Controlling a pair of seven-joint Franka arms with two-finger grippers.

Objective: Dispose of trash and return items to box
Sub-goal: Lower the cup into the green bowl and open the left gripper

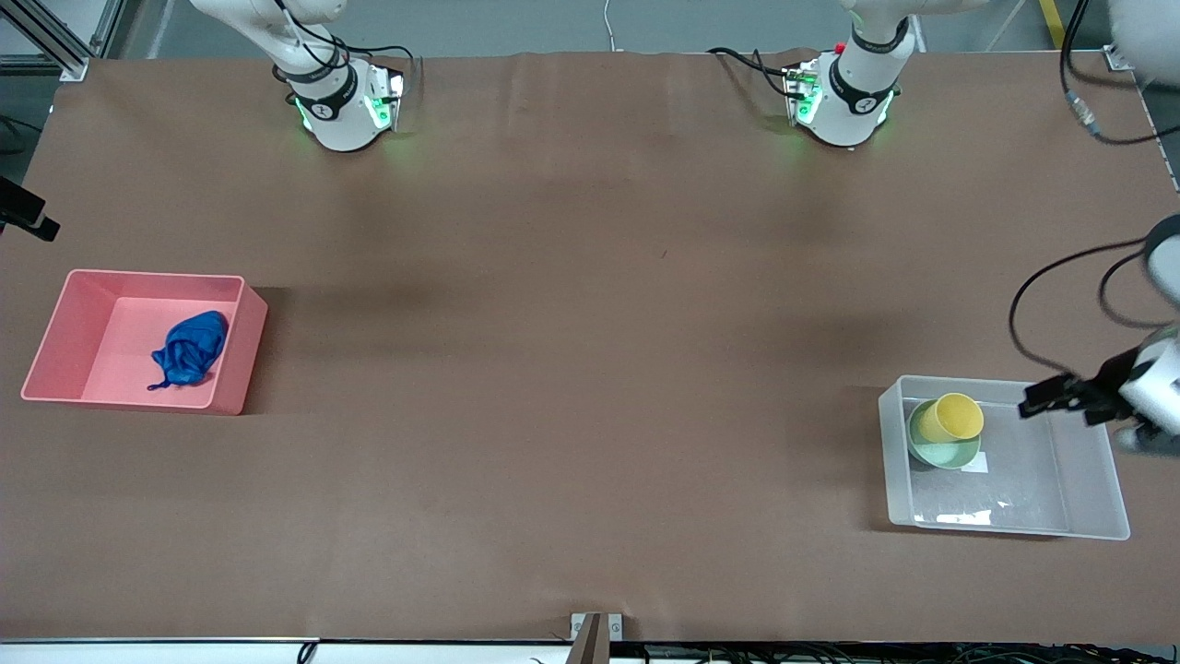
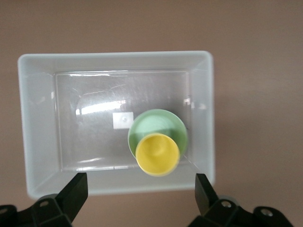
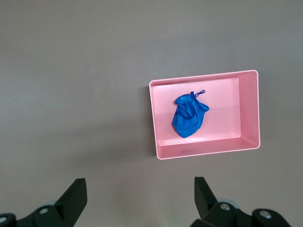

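The blue drawstring pouch lies in the pink bin [image 1: 230,350] at the right arm's end of the table; it also shows in the right wrist view [image 3: 188,118]. The yellow cup [image 1: 949,417] stands in the mint-green bowl [image 1: 945,454] inside the clear box [image 1: 1009,528], near its white label [image 1: 974,464]. My left gripper [image 1: 1060,398] is open and empty above the box's rim [image 2: 113,56], with the cup [image 2: 157,154] and bowl [image 2: 156,124] below it. My right gripper [image 3: 140,187] is open and empty high over bare table, and is mostly out of the front view.
The pink bin [image 3: 203,151] sits apart from the right gripper on the brown table cover. Black cables [image 1: 1060,277] hang near the left arm at the table's end. Both arm bases [image 1: 341,101] stand along the table edge farthest from the front camera.
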